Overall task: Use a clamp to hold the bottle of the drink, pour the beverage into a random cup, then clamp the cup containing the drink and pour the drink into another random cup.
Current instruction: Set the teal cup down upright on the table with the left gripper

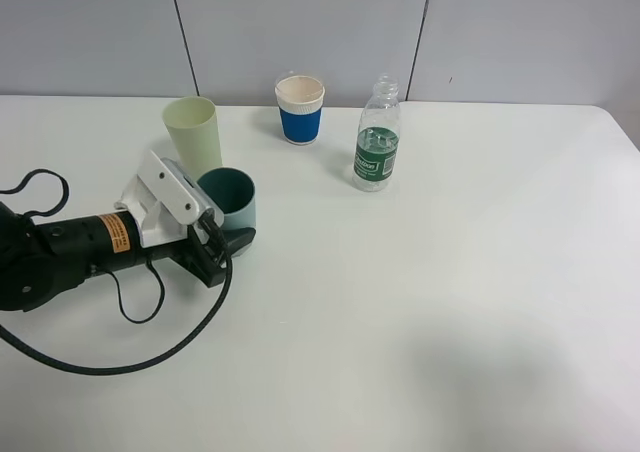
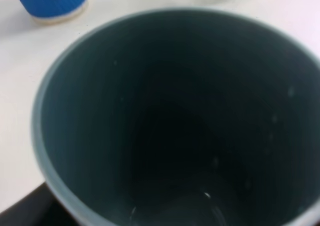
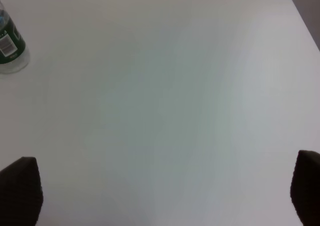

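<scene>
Now left gripper [image 1: 222,244] clamped on smooth cylindrical teal cup [image 1: 231,198] — right gripper [image 3: 162,191] spread wide, empty

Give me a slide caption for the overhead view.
Left gripper shut on the teal cup beside the yellow-green cup; bottle stands apart.

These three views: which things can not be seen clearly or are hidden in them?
- Left pincer: high view, its tips sit against the teal cup; actual contact is unclear.
- Liquid in the teal cup: left wrist view, interior too dark and blurred.
- Bottle: right wrist view, cut off by the edge.
- Right pincer: only dark tips at the edges.
- Bottle's lettering: too small.
</scene>
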`<state>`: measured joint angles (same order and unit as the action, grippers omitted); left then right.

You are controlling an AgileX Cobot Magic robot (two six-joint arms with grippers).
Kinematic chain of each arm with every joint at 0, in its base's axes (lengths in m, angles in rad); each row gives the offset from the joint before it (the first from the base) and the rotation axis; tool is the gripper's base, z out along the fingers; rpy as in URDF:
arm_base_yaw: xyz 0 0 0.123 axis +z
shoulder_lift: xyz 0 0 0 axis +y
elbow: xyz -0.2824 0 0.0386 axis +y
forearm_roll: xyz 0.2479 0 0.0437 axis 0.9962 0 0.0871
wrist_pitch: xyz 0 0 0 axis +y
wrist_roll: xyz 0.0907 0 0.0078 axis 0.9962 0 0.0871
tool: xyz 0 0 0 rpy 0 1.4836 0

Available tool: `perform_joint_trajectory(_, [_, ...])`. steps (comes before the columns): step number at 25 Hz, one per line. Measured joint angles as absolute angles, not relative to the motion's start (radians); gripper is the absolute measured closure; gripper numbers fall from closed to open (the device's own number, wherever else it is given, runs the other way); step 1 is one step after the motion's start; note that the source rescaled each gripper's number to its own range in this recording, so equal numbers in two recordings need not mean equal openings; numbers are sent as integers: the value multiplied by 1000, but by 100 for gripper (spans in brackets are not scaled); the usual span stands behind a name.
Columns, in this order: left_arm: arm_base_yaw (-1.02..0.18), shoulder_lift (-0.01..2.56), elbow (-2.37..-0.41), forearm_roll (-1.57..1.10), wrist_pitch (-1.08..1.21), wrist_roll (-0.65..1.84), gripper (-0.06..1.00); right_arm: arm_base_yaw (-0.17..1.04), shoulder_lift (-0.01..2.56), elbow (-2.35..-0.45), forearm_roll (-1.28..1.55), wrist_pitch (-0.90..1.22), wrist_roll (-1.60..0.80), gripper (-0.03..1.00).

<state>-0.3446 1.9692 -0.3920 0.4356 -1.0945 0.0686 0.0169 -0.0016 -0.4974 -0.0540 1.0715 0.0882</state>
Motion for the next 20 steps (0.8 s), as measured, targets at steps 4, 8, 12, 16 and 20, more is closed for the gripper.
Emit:
perform_joint_trajectory(4, [-345, 1994, -392, 444, -1124, 69, 94, 17, -2, -497, -54, 1072, 88, -3])
perform_joint_trajectory(8, [-345, 1999, -392, 465, -1136, 69, 94, 17, -2, -497, -54, 1072, 88, -2])
perform_joint_trajectory(12, [-345, 1999, -392, 467, -1137, 69, 94, 17, -2, -497, -54, 1072, 88, -2])
perform_joint_trajectory(16, [-345, 2000, -392, 469, -1141, 69, 94, 17, -2, -497, -54, 1072, 88, -2])
perform_joint_trajectory(20, [-345, 2002, -392, 470, -1147, 71, 70, 17, -2, -497, -54, 1072, 88, -2])
